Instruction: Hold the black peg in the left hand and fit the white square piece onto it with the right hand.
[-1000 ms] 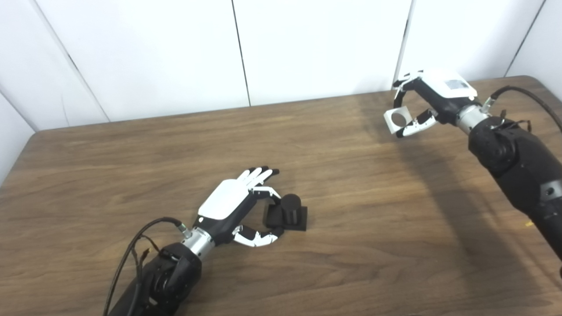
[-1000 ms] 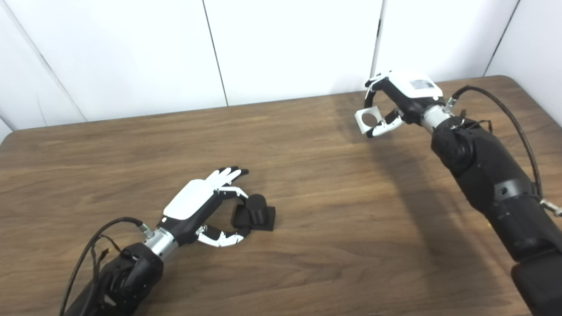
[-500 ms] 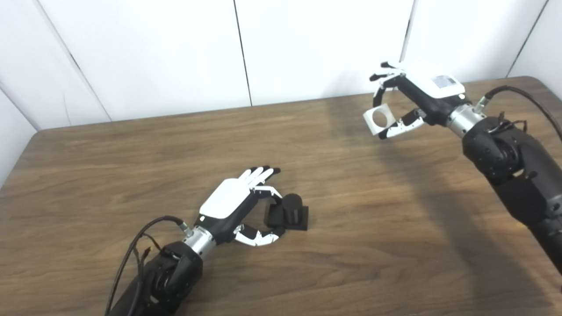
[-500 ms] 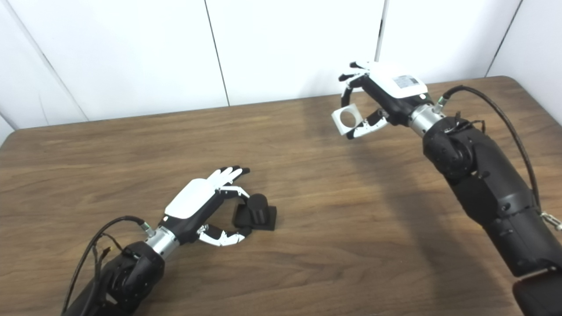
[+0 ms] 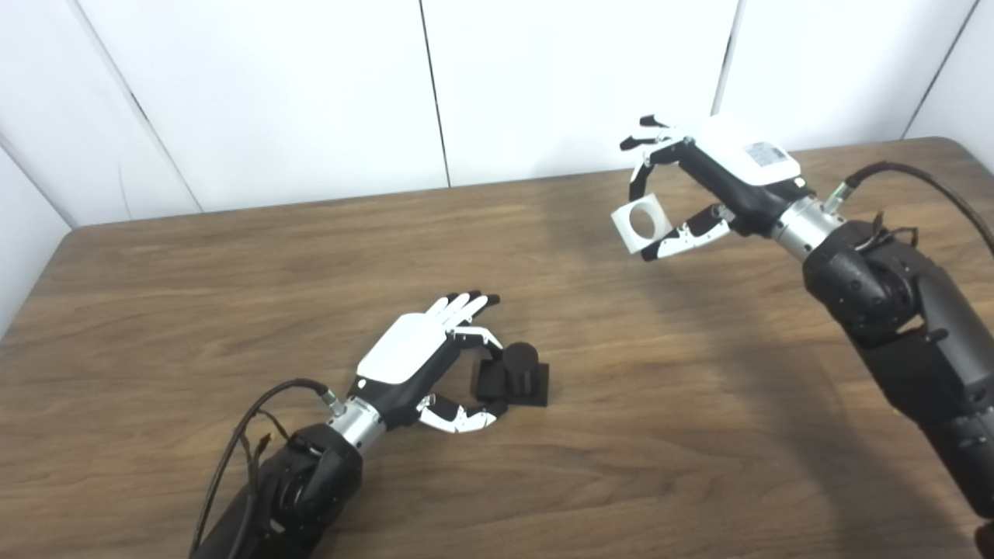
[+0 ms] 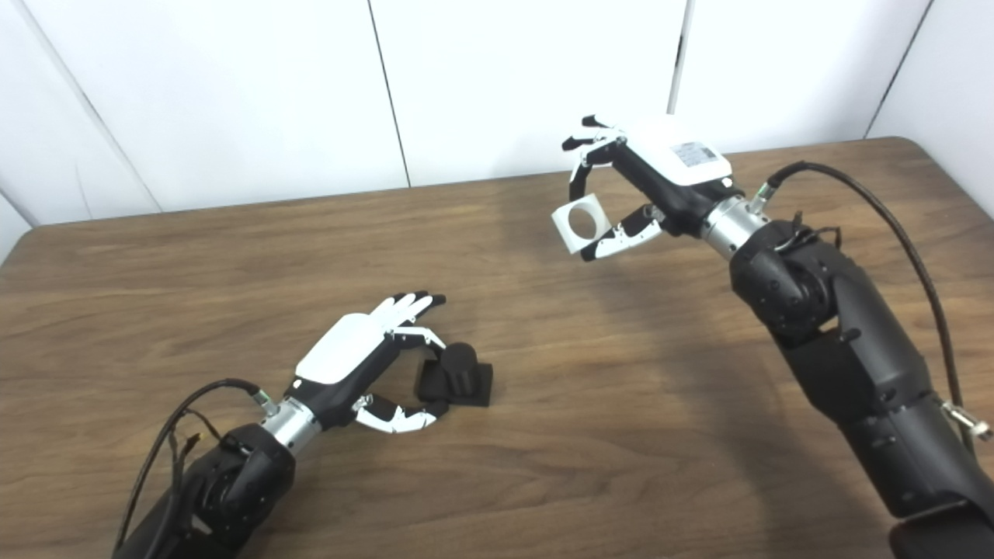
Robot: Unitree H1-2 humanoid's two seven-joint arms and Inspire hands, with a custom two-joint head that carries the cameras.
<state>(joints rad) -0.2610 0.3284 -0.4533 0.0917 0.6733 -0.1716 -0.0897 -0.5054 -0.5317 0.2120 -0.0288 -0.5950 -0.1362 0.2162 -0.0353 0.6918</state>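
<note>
The black peg (image 5: 518,366), a short cylinder on a square black base, stands on the wooden table (image 5: 233,264) near its middle. My left hand (image 5: 419,359) lies beside it on the left. Its thumb and one finger pinch the base's left edge, and the other fingers stretch out flat. My right hand (image 5: 718,186) hovers above the far right part of the table, well apart from the peg. It is shut on the white square piece (image 6: 581,225), a flat block with a round hole that faces the camera.
White wall panels (image 5: 543,78) rise just behind the table's far edge. The right arm (image 6: 839,349) reaches in over the table's right side with a black cable (image 6: 893,217) looping off its wrist. Bare wood lies between the two hands.
My right hand has carried the white square piece leftward, nearer the table's middle. The left hand and the peg have stayed in place. The view has shifted slightly.
</note>
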